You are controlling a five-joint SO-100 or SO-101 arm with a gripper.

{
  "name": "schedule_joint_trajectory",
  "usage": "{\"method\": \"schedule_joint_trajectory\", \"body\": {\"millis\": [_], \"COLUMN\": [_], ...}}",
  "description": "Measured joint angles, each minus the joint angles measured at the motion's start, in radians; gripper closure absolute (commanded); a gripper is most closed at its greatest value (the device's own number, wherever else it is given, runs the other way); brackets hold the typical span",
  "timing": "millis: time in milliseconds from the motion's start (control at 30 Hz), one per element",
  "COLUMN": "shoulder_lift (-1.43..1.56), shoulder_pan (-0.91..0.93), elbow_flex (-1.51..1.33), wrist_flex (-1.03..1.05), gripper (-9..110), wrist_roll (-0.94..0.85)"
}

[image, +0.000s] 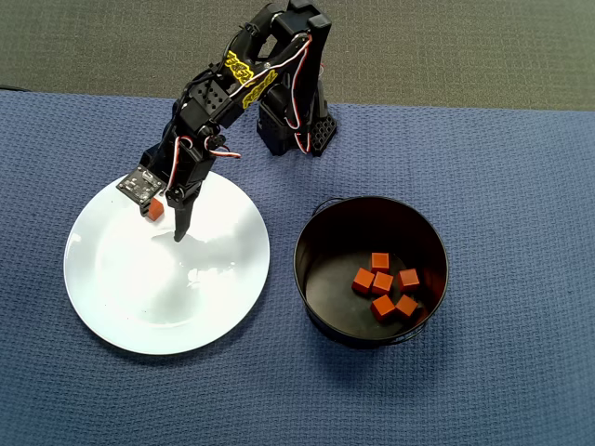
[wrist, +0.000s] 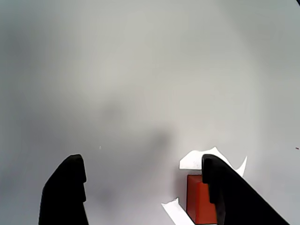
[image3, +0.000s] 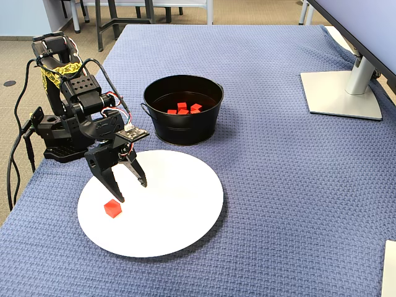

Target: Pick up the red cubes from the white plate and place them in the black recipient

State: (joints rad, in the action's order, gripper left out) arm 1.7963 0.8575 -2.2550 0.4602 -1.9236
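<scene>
One red cube [image: 156,208] [image3: 112,208] lies on the white plate [image: 139,307] [image3: 179,223], near its rim on the arm's side. My gripper [image: 165,225] [image3: 131,192] hangs open just over the plate with nothing held. In the wrist view the gripper [wrist: 141,159] shows two black fingers wide apart, and the cube [wrist: 197,204] sits at the inner edge of the right finger [wrist: 229,197], partly hidden by it. The black recipient [image: 311,232] [image3: 179,127] stands beside the plate and holds several red cubes [image: 383,282] [image3: 182,108].
A blue woven cloth [image: 521,186] covers the table. The arm's base [image: 296,130] [image3: 59,139] stands at the table edge behind the plate. A monitor foot [image3: 340,93] is at the far right of the fixed view.
</scene>
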Motion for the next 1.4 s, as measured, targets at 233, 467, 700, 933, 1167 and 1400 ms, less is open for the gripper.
{"method": "schedule_joint_trajectory", "body": {"millis": [233,467,700,933,1167,1400], "shoulder_lift": [-0.035,-0.095,-0.129,-0.129,-0.129,-0.129], "shoulder_pan": [0.043,0.081,0.118,0.149,0.161,0.169], "elbow_flex": [-0.002,-0.003,-0.003,-0.003,-0.018,-0.038], "wrist_flex": [-0.037,-0.094,-0.120,-0.120,-0.120,-0.120], "gripper": [77,77,77,78,81,84], "wrist_roll": [-0.023,-0.037,-0.063,-0.071,-0.080,-0.052]}}
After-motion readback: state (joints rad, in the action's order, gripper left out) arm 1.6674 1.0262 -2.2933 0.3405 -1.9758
